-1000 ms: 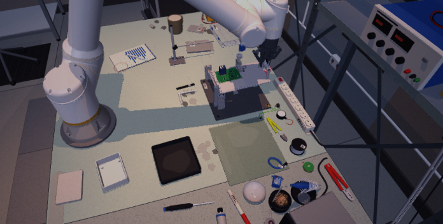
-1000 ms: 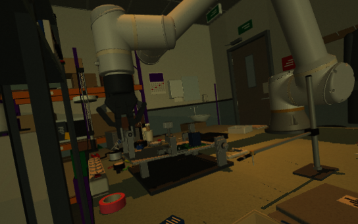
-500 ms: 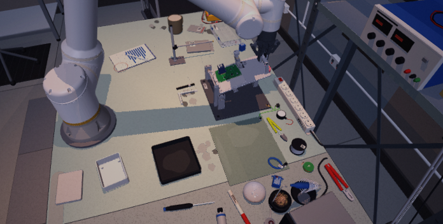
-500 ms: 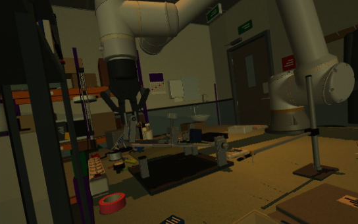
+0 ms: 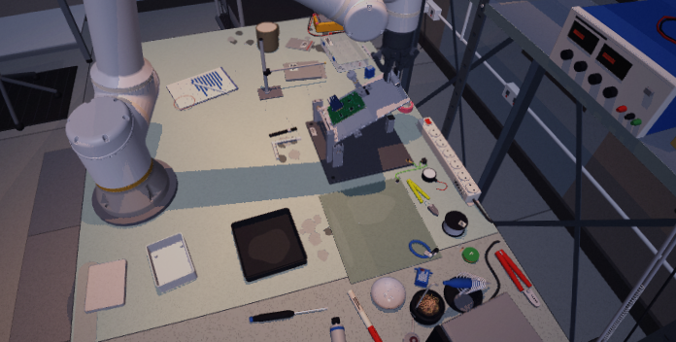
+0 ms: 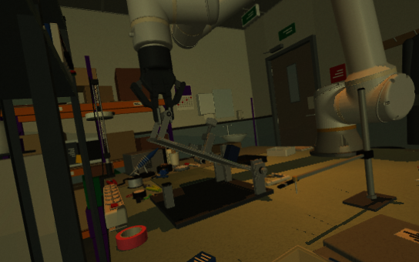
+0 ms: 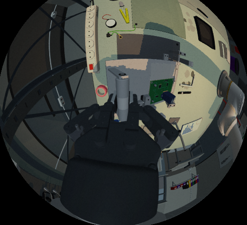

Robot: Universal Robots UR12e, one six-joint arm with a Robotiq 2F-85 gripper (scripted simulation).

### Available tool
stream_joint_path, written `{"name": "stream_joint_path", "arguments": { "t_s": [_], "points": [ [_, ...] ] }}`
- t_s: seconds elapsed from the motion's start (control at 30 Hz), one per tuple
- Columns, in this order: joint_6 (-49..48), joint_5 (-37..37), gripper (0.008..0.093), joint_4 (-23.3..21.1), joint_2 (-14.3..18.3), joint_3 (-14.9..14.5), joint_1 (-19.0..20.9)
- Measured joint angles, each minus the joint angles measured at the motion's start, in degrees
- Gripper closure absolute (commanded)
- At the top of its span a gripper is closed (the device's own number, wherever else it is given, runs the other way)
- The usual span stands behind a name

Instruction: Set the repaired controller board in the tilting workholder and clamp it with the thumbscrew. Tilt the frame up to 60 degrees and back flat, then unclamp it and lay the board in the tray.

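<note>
The green controller board (image 5: 346, 107) (image 7: 160, 90) sits on the grey frame (image 5: 367, 105) (image 6: 204, 154) of the tilting workholder, beside the thumbscrew (image 5: 353, 79) (image 6: 210, 124). The frame is tilted, its far edge raised well above the dark base plate (image 5: 362, 153) (image 6: 208, 196). At that raised edge my gripper (image 5: 394, 79) (image 6: 163, 112) (image 7: 122, 101) is closed around the frame's grey handle (image 6: 161, 124) (image 7: 122, 93). The black tray (image 5: 268, 244) (image 7: 205, 32) lies flat on the near part of the bench, with nothing in it.
A green mat (image 5: 379, 228) lies in front of the workholder. A white power strip (image 5: 450, 159) runs along the bench's right edge, with pliers (image 5: 421, 195), spools and small tools near it. A stand with a rod (image 5: 264, 70) (image 6: 366, 146) rises behind the holder.
</note>
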Motion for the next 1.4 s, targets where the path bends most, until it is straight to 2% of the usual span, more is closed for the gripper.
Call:
{"name": "stream_joint_path", "arguments": {
  "t_s": [0.8, 1.4],
  "points": [
    [-1.4, 0.0, 0.0934, 5.5, -10.2, 4.7, -1.4],
    [-2.1, 0.0, 0.0934, 6.9, -14.0, 7.0, -2.1]
  ]
}}
